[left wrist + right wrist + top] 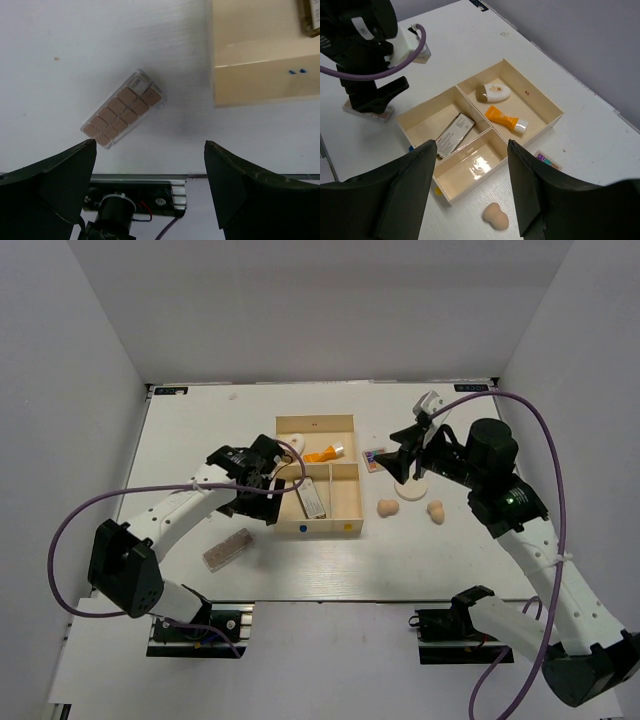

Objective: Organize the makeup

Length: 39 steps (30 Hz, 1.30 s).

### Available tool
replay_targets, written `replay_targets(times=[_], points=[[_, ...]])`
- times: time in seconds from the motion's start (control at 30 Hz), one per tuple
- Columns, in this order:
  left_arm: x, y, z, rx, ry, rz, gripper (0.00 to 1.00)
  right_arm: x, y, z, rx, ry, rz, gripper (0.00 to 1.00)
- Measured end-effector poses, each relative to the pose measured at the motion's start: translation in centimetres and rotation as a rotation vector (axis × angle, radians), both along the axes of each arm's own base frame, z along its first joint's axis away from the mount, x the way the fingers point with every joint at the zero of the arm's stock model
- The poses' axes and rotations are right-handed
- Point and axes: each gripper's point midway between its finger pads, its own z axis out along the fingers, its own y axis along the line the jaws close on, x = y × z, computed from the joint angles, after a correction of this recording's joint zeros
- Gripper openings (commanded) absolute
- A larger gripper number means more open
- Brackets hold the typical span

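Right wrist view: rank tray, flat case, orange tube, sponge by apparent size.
1. wooden tray, by far the largest
2. dark flat case
3. orange tube, close to the case, so this pair is unsure
4. peach sponge, smallest, though nearest the camera

The left arm (172,512) and right arm (548,562) wear white links, black joints and looping purple cables (370,76).

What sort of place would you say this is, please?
Probably a robotics lab test cell, not a home: a white table boxed in by plain white walls, the left arm and right arm bolted at its near edge, and a wooden tray and speckled palette staged as props.
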Motion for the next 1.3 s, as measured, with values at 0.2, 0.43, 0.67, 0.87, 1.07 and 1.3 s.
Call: replay_targets(times=[0.2, 0.43, 0.67, 0.87, 1.07, 1.3], points=[[-2.9, 0.5, -1.5, -0.011, 0.104, 0.142, 0.98, -1.2, -0.6, 0.4, 0.022, -0.023, 0.002, 0.66], [-4.1, 0.3, 0.5, -0.175, -0.011, 0.347, 0.98, -1.5, -0.8, 0.8, 0.033, -0.029, 0.002, 0.66], [-4.5, 0.5, -0.3, -0.238, -0.048, 0.502, 0.98, -1.8, -1.1, 0.6, 0.037, -0.033, -0.003, 0.66], [-5.8, 1.7, -0.6, -0.391, -0.146, 0.793, 0.98, -1.8, -1.1, 0.5, 0.037, -0.03, -0.005, 0.66], [-5.5, 2.7, -1.4, -0.497, -0.229, 1.105, 0.98, -1.7, -1.1, 0.1, 0.035, -0.021, -0.008, 0.66], [-5.3, 4.3, -3.6, -0.513, -0.292, 1.391, 0.98, -1.7, -1.3, 0.1, 0.038, -0.021, -0.017, 0.66]])
